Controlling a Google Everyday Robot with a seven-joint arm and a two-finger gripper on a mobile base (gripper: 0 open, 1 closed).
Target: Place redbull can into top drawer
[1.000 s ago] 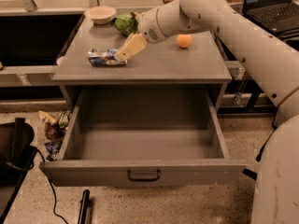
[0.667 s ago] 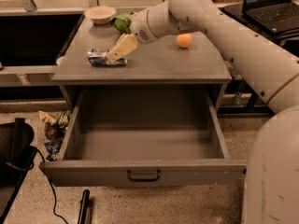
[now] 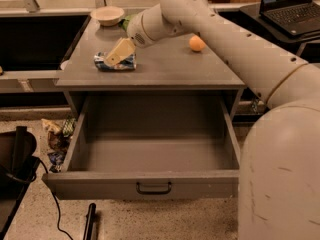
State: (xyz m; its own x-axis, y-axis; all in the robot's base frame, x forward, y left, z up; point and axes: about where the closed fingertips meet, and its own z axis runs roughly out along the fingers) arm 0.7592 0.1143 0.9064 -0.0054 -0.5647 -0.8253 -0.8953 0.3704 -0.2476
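Cream-coloured gripper (image 3: 118, 54) is seen at the top left of the grey cabinet top (image 3: 170, 71), pointed down towards 7 o'clock, its tip laid over the redbull can (image 3: 124, 64). Whether the gripper is wide, narrow or closed on the can cannot be told; contact w/ the can looks likely but a grip is not shown.

The can is lying on its side on the cabinet top, long axis running approx. 9 to 3 o'clock, blue-and-silver, near the left edge. It is outside the top drawer (image 3: 150, 183).

The arm (image 3: 230, 44) is stretched in from 2 o'clock of the gripper, across the right half of the view, w/ the robot's pale body filling the bottom right corner.

At 3 o'clock of the gripper, well apart, an orange ball (image 3: 197, 43) is resting on the cabinet top. At 12 o'clock, near the back edge, a shallow pale bowl (image 3: 108, 15) is set; just beside it at its 3 o'clock a bit of a green bag (image 3: 126, 22) is seen, mostly hidden by the wrist.

At 6 o'clock, below the cabinet top, the top drawer is pulled fully out, grey inside, w/ a small dark bar handle (image 3: 153, 188) centred on its front panel.

A laptop (image 3: 292, 6) is seen at the top right. Crumpled wrappers (image 3: 56, 134) are lying on the floor left of the drawer.
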